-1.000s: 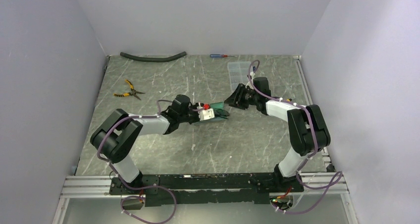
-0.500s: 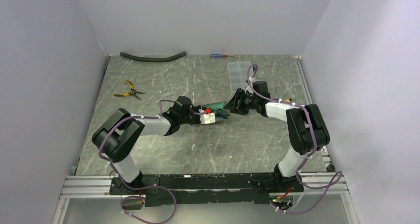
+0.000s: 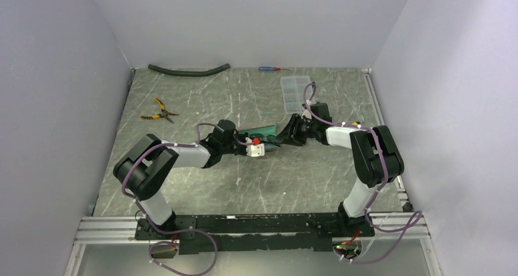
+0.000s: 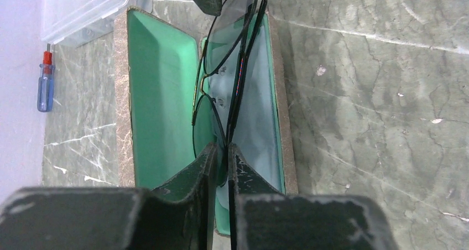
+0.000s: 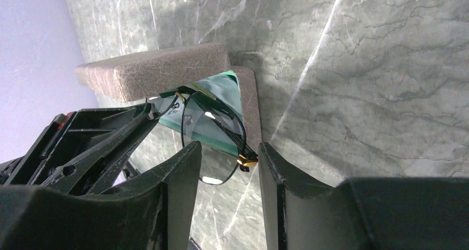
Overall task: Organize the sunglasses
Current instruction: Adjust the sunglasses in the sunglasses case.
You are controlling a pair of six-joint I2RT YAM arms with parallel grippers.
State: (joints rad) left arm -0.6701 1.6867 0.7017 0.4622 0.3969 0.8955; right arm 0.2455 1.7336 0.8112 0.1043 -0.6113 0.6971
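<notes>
The sunglasses are folded, thin and dark-framed. My left gripper is shut on their near end and holds them over the open brown case, above its teal lining. In the right wrist view the other end of the sunglasses, with its gold hinge, lies between the spread fingers of my open right gripper. The hinge is close to the right finger. In the top view both grippers meet at the case in the table's middle, left gripper and right gripper.
A clear plastic box lies just behind the right arm and shows in the left wrist view. A blue screwdriver and a black hose lie at the back wall. Yellow-handled pliers lie at the left.
My right gripper has moved in from behind the case and now straddles the far end of the sunglasses. My left gripper has shifted slightly, still holding them.
</notes>
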